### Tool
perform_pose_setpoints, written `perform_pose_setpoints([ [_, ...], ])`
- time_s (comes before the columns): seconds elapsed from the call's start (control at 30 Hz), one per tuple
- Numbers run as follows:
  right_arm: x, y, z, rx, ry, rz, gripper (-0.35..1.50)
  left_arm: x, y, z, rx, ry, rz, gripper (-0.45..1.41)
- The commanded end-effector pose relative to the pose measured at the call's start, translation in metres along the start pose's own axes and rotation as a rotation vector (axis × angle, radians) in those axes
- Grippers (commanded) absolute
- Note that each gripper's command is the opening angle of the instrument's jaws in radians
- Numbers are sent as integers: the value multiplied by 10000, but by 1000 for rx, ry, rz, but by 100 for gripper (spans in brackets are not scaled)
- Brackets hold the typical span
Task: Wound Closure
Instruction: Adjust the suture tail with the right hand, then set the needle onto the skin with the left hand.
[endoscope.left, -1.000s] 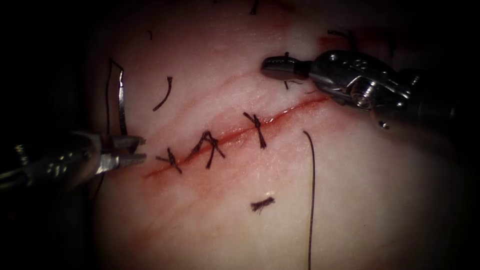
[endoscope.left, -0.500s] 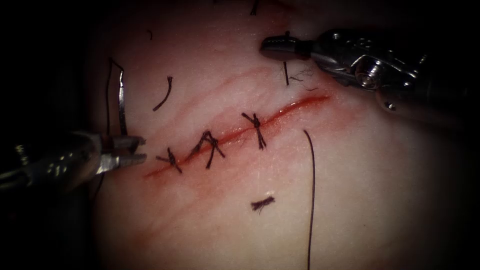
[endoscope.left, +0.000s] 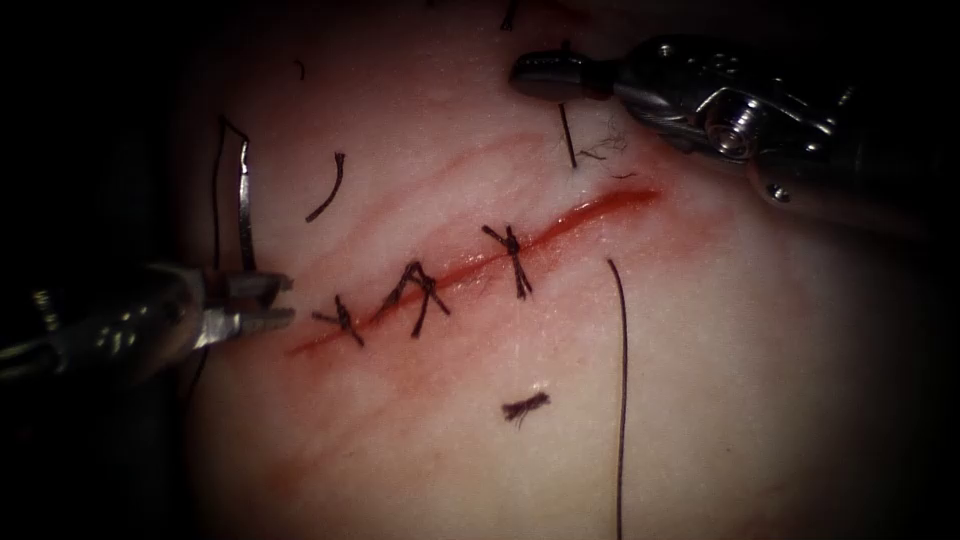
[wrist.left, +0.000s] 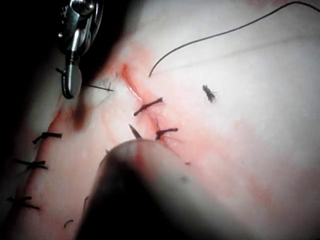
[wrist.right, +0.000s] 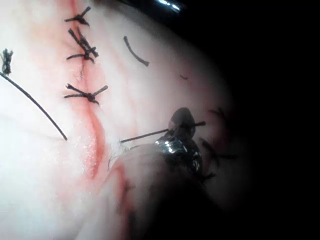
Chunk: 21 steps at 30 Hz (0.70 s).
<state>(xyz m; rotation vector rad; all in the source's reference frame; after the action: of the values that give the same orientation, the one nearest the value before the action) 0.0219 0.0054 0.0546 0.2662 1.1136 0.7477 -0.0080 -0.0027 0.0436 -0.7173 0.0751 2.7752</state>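
The right pincer (endoscope.left: 545, 72) is drawing a short run of thread (endoscope.left: 568, 135) out of the tissue (endoscope.left: 750, 400). Over the last second it has lifted up and away, and the stretch of thread below its jaws has grown longer. To do this well, the pull should probably stay steady and in line with where the thread leaves the surface. A sideways drag would likely saw at the soft edge of the cut (endoscope.left: 600, 208). It also seems wise to watch the long strand (endoscope.left: 622, 400) so it feeds freely and does not snag. The right pincer's jaws are pressed together on the thread, with no gap between them. The thread hangs straight down from their tips and meets the tissue just below them, on the left side of the cut near its open end. The long strand lies well below these jaws, on the right side of the cut. The left pincer (endoscope.left: 262, 302) has stayed where it was, off the far end of the cut from the right pincer. It looks clamped on the needle (endoscope.left: 243, 210) close to one end, though a narrow gap shows between the jaw tips. The needle rises from its upper jaw, clear of the tissue, and thread trails down beside it. Three stitches (endoscope.left: 415, 295) cross the cut between the two pincers, the nearest just beyond the left pincer's tips.
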Motion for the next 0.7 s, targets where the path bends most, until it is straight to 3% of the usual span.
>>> perform_pose_setpoints([
  [0.03,7,3,7,1,12,-1,-35,4,-4,6,3,2,1,8],
  [0.2,9,3,10,21,35,-11,-35,5,-4,6,3,2,6,11],
  [0.23,9,3,11,7,80,-8,51,6,-5,7,3,1,5,17],
  [0.3,11,6,10,-1,104,-5,108,9,-8,8,2,-4,13,23],
  [0.47,15,13,0,29,101,-104,126,23,-25,12,52,0,57,26],
  [0.7,28,36,-49,74,98,-136,133,64,-79,19,141,-13,103,25],
])
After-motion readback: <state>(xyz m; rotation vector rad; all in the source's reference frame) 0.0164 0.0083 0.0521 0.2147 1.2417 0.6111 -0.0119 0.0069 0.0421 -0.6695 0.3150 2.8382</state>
